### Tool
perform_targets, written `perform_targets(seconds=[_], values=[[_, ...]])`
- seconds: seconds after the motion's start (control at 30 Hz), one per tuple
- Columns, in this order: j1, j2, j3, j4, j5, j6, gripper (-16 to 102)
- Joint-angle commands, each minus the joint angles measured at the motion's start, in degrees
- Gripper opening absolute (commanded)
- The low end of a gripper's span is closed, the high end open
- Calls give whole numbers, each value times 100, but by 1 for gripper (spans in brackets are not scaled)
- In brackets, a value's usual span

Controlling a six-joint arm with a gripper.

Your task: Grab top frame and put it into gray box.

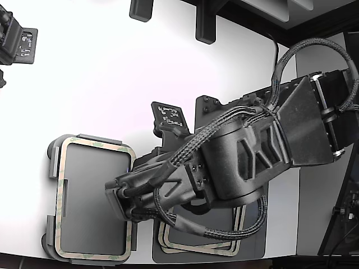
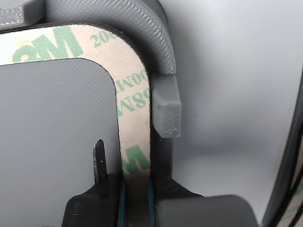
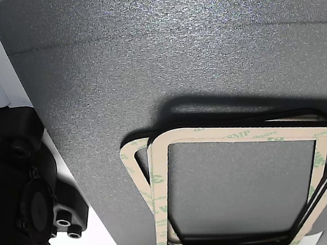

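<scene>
The top frame (image 1: 95, 144), beige with green print, lies flat in the gray box (image 1: 51, 154) at the exterior view's lower left. My gripper (image 1: 120, 196) is at the box's right edge, low over that side of the frame. In the wrist view the frame's strip (image 2: 135, 99) runs between my two fingers (image 2: 99, 161), which press close on both of its sides, beside the box's rim (image 2: 161, 42) and a raised tab (image 2: 166, 111). The gripper (image 2: 135, 177) looks shut on the strip. Several more frames (image 3: 158, 177) are stacked on the dark mat (image 3: 145, 71).
The stack of frames (image 1: 196, 246) and the dark mat (image 1: 258, 241) lie under my arm at the bottom centre. A black marker plate (image 1: 171, 115) is mounted on my arm. Black fixtures (image 1: 205, 22) line the far edge, with another (image 1: 19, 42) at the upper left.
</scene>
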Motion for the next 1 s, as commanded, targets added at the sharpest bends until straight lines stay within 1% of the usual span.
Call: perform_targets(seconds=[0.0,0.83,0.87,0.9,0.93,0.97], values=[[-88,88,-149,62,18,0,-12],[-79,26,-255,62,-35,-26,-11],[-79,26,-264,62,-26,-53,-7],[-79,26,-272,53,-9,-62,5],[-79,26,-272,53,0,-62,66],[-79,26,-281,44,-9,-70,85]])
